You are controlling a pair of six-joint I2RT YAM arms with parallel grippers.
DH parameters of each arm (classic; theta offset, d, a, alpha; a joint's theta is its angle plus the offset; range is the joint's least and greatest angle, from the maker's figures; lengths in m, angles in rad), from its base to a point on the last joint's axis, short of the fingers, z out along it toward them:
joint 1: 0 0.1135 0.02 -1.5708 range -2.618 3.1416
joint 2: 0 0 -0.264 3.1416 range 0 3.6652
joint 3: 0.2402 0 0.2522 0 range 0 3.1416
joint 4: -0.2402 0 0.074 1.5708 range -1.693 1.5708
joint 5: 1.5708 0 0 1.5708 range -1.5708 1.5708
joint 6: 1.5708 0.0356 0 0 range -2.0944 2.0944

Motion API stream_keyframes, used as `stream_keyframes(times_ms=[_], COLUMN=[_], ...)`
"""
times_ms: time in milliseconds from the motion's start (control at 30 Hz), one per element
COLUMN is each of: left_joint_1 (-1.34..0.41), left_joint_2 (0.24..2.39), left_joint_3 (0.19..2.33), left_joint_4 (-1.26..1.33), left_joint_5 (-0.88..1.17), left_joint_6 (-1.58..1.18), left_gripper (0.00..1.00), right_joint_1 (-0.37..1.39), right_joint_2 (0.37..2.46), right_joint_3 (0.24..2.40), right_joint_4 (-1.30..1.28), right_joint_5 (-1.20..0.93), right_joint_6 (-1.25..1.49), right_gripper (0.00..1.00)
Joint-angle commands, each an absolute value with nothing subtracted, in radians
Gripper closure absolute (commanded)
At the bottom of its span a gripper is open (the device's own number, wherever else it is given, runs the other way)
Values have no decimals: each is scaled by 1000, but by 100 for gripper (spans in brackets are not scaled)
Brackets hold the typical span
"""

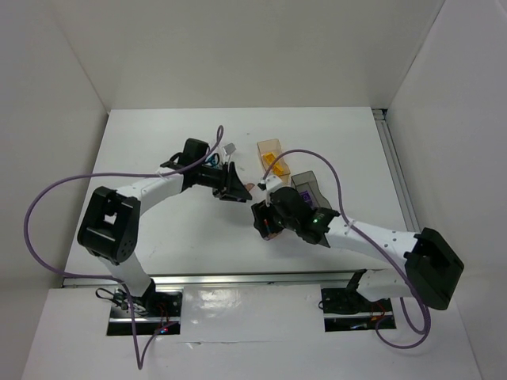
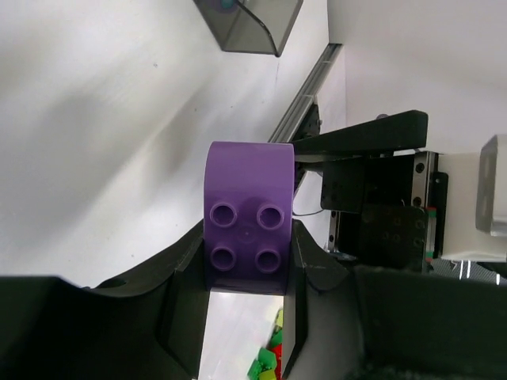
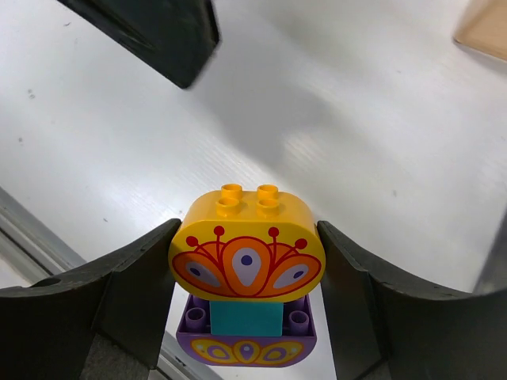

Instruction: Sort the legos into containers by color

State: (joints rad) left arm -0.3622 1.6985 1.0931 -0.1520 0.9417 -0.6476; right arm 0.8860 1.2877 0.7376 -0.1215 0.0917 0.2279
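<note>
Now left pincer is clamping purple brick, studs camera-ward; right pincer is clamping yellow-topped stack, long axis crosswise.

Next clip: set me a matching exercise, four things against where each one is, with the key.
1 plain purple brick
2 orange brick
3 teal brick
4 dark grey box

A directly beneath the orange brick
B standing on the table
C in the left gripper
D in the right gripper, topmost

Pairs: 1-C, 2-D, 3-A, 4-B
</note>
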Motion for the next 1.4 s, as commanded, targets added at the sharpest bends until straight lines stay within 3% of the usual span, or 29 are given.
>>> stream_keyframes(times_ms=[0,233,433,667,767,833,867,933,1000,1100,1233,1367], left_joint_1=[-364,-431,-543,-667,-681,-690,-690,-690,-690,-690,-690,-681], left_joint_2=[1713,1822,2060,2320,2403,2466,2483,2514,2514,2458,2376,2176], left_joint_3=[1143,1389,1702,2080,2225,2275,2313,2342,2320,2263,2253,2105], left_joint_4=[-109,-221,-304,-435,-474,-486,-495,-514,-523,-514,-532,-554], left_joint_5=[959,783,655,543,517,517,544,569,569,548,528,442], left_joint_6=[-678,-666,-678,-690,-709,-732,-732,-732,-732,-723,-686,-586], left_gripper=[100,100,100,100,95,88,72,60,39,19,16,22], right_joint_1=[888,879,804,785,776,776,776,776,776,776,758,703], right_joint_2=[1212,1129,981,780,741,729,729,729,729,719,745,802], right_joint_3=[716,871,948,930,930,930,939,948,948,948,937,946], right_joint_4=[-143,-357,-612,-770,-795,-828,-828,-854,-874,-862,-807,-698], right_joint_5=[197,601,886,994,1005,1014,1014,1023,1032,1032,982,872], right_joint_6=[282,426,712,862,873,873,873,882,893,882,833,715], right_gripper=[49,49,52,51,51,51,51,51,49,49,48,48])
